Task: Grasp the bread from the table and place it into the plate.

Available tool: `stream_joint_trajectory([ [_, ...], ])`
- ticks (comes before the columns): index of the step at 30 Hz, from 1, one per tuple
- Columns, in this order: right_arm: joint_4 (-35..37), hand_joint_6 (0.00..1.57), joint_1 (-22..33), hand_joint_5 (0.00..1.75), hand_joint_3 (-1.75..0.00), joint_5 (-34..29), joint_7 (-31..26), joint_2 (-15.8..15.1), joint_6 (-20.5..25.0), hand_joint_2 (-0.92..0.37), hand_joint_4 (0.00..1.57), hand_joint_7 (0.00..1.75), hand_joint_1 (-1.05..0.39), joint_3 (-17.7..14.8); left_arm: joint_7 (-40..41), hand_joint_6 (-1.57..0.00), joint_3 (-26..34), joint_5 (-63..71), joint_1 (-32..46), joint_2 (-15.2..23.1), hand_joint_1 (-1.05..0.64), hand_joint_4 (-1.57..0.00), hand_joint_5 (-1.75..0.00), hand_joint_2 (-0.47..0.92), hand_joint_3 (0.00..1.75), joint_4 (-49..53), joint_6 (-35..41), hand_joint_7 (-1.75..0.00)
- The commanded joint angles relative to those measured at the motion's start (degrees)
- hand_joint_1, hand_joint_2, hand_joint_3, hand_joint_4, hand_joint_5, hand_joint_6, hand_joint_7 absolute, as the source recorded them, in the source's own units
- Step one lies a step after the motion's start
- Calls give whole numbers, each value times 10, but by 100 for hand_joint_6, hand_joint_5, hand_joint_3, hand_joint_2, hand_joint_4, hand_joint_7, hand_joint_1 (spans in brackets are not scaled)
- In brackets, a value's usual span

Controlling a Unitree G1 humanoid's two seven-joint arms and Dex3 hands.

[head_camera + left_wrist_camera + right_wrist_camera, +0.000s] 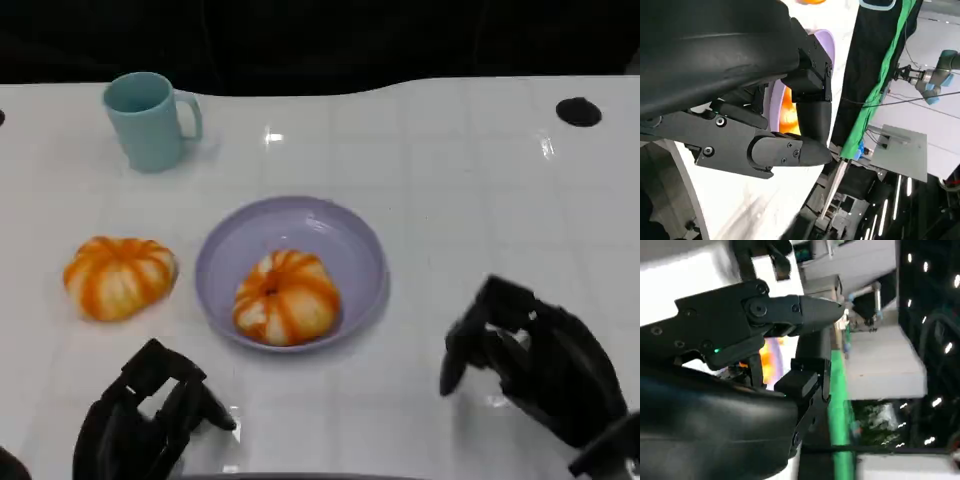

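Observation:
Two orange-and-white striped bread rolls show in the head view. One bread lies inside the lilac plate at the table's middle. The other bread sits on the white table, just left of the plate. My left hand hovers near the front edge, below the loose bread, holding nothing, fingers closed. My right hand is to the right of the plate, also holding nothing. In the left wrist view the plate and an orange patch of bread peek out behind my hand.
A teal mug stands at the back left of the table. A small black spot marks the back right. The table's far edge meets a dark backdrop.

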Motion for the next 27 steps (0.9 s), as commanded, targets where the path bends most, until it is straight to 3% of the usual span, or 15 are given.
stream_joint_trajectory([
  [1,-48,73,25,175,-40,13,1,-12,50,-92,92,171,-56,-16,5,-50,1,0,2,9,-52,-60,-175,92,25,-8,-2,-151],
  [4,-58,73,28,175,-40,8,2,-9,62,-92,92,173,-56,-21,6,-50,0,-1,2,9,-52,-60,-175,92,25,-8,-2,-151],
  [7,-72,77,45,175,-39,32,5,-12,114,-92,97,174,-55,-31,5,-49,-2,0,7,13,-51,-59,-175,92,27,-18,4,-150],
  [10,-84,79,52,175,-37,35,3,-12,135,-92,99,175,-55,-34,7,-49,-3,1,9,14,-51,-59,-175,92,27,-25,8,-150],
  [27,-88,77,55,175,-36,18,4,-6,138,-92,98,175,-54,-42,4,-49,-3,0,10,13,-51,-59,-175,92,28,-25,6,-148],
])
